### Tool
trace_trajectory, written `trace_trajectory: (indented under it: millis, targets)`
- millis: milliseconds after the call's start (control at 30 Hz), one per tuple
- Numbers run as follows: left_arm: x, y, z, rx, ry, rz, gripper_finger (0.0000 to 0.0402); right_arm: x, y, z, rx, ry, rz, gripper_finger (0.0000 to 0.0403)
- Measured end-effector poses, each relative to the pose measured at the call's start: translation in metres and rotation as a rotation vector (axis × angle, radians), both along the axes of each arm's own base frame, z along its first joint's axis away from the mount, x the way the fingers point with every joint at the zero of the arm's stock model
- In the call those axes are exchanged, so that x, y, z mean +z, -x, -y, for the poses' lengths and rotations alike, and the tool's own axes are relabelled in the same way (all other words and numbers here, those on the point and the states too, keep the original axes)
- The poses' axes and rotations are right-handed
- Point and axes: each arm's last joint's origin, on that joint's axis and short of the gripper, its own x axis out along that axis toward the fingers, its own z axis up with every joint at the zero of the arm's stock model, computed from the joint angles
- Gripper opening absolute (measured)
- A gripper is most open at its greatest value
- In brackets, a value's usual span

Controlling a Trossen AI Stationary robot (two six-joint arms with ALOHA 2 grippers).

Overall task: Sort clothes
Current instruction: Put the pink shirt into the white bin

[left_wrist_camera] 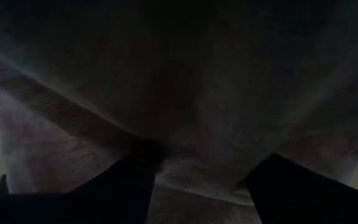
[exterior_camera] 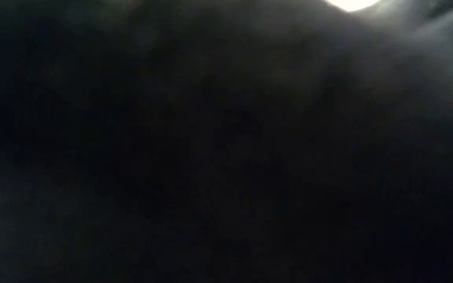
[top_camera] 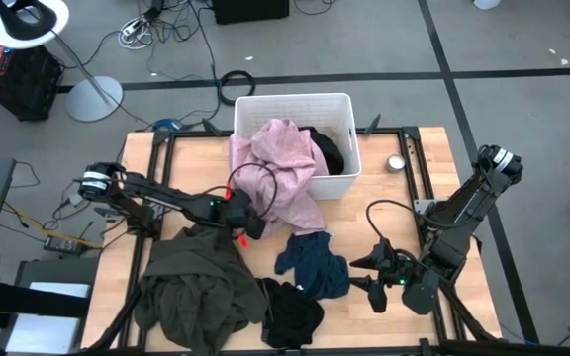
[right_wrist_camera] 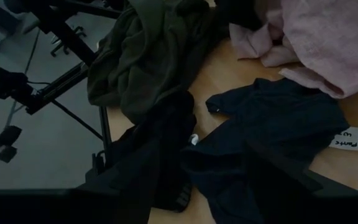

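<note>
- The table (top_camera: 433,158) is light wood, and the clothes lie over its middle and near-left part.
- The olive garment (top_camera: 194,287) is the largest, heaped at the near-left corner, just beside the left claw (top_camera: 248,225).
- The pink garment (top_camera: 283,170) drapes over the front wall of the white bin (top_camera: 339,104) and spills onto the table; its lower edge lies against the left claw.
- The left claw is pressed into pink cloth, its two dark fingers (left_wrist_camera: 129,183) spread wide with the fabric stretched across the gap; I cannot tell whether they grip it.
- The teal garment (top_camera: 315,262) lies crumpled in the middle, near the right claw (top_camera: 372,277).
- One black garment (top_camera: 290,311) lies at the near edge, touching the olive and teal ones.
- Another black garment (top_camera: 330,153) sits inside the bin, behind the pink one.
- The right claw hovers wide and empty over bare wood, pointing at the teal garment.
- A small white label (right_wrist_camera: 352,138) on the table beside the teal garment reads "Pants"; the rest is unreadable.
- The low view is dark, covered by cloth.
</note>
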Motion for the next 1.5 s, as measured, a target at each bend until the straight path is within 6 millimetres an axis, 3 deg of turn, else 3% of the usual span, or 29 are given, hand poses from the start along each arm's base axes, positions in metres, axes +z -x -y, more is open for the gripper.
trace_trajectory:
  millis: [100, 267, 500, 667, 1000, 1233, 1500]
  targets:
    - [-0.006, 0.0, 0.0, -0.002, 0.003, -0.034, 0.0178, 0.0, 0.0, 0.0, 0.002, 0.002, 0.001, 0.0229]
    - [-0.007, 0.004, 0.0, -0.012, 0.008, -0.075, 0.0028, 0.0, 0.0, 0.0, 0.005, 0.006, 0.001, 0.0229]
    - [0.016, 0.009, 0.007, -0.108, 0.096, -0.055, 0.0003, 0.0, 0.0, 0.0, 0.016, 0.024, 0.001, 0.0229]
    - [0.064, 0.013, 0.019, -0.173, 0.031, 0.0, 0.0002, 0.0, 0.0, 0.0, 0.024, 0.038, 0.001, 0.0229]
    - [0.198, 0.02, 0.012, -0.234, -0.226, 0.239, 0.0001, 0.0, -0.001, 0.0, 0.03, 0.051, -0.001, 0.0229]
    - [0.285, 0.023, -0.016, -0.206, -0.495, 0.411, 0.0, 0.001, -0.001, 0.0, 0.025, 0.066, 0.006, 0.0229]
    - [0.342, 0.017, -0.07, -0.053, -0.787, 0.671, 0.0, 0.001, -0.001, 0.0, 0.024, 0.064, 0.009, 0.0229]
